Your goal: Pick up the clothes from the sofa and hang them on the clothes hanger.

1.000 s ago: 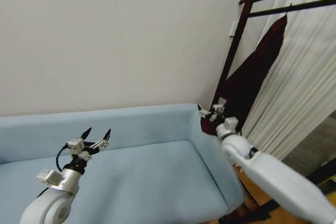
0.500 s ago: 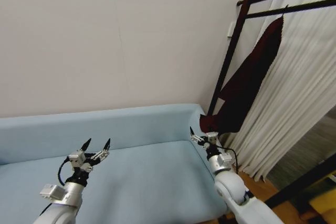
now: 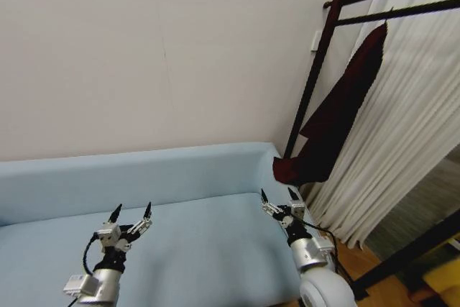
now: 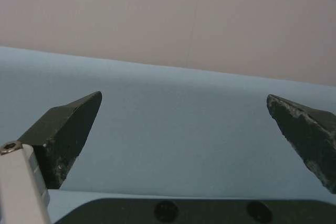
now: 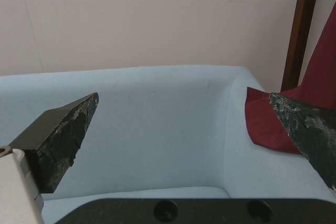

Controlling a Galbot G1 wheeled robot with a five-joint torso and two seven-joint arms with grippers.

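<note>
One dark red cloth garment [image 3: 338, 120] hung from the dark wooden clothes rack [image 3: 317, 70] beside one pale blue fabric sofa [image 3: 201, 249].
The sofa stood against a plain cream wall [image 3: 144, 55], with a white pleated curtain [image 3: 406, 141] behind the rack. The garment's lower end lay on the sofa's arm. Two grippers hovered over the seat, the left gripper [image 3: 134, 208] and the right gripper [image 3: 276, 195], each with its fingers spread apart and holding nothing.

My head camera looks forward and down across the sofa [image 3: 194, 170] from farther back. Both wrist cameras sit low and close, facing its backrest between my fingers [image 4: 65, 129].
</note>
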